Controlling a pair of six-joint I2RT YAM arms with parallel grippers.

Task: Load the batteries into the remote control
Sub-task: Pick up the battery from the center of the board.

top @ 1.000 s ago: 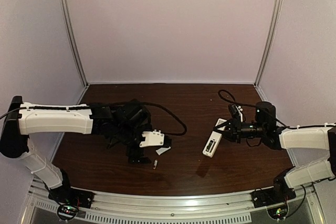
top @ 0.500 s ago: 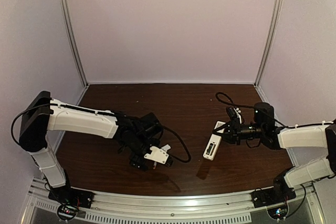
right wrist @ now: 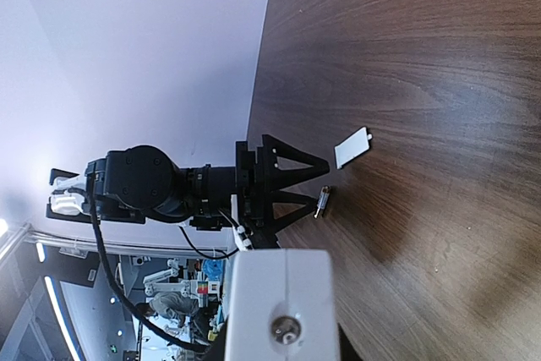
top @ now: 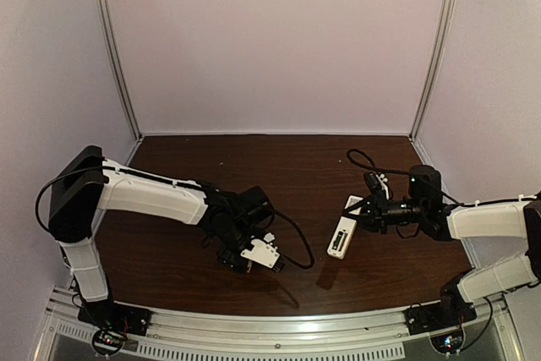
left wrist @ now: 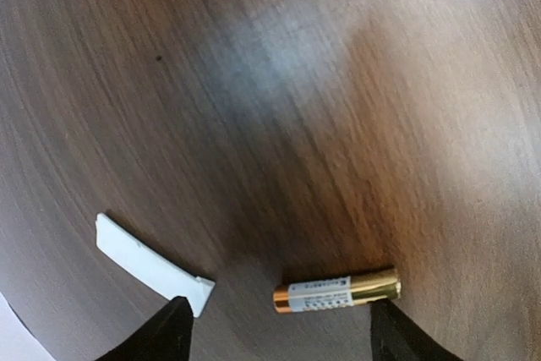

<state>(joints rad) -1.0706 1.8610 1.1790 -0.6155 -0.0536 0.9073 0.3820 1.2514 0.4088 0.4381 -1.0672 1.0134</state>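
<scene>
One battery (left wrist: 336, 291), gold with a white label, lies flat on the dark wooden table (left wrist: 279, 82). My left gripper (left wrist: 279, 340) is low over it and open. Its dark fingers (left wrist: 162, 336) straddle the battery, and the right one stands close to the gold end. In the top view the left gripper (top: 248, 256) hides the battery. The right wrist view shows that battery (right wrist: 322, 201) at the left gripper's tips. The white remote control (top: 340, 237) hangs slanted above the table, with my right gripper (top: 356, 211) shut on its far end. Its end face (right wrist: 283, 293) fills the lower right wrist view.
A small flat white cover piece (left wrist: 152, 264) lies just left of the battery, beside the left finger; it also shows as the cover piece (right wrist: 352, 149) in the right wrist view. Black cables trail from both wrists across the table (top: 296, 166). A metal rail (top: 279, 331) runs along the near edge.
My left arm has swung toward the near edge and lowered its gripper over the battery, and its jaws have narrowed. The right arm with the remote has barely moved.
</scene>
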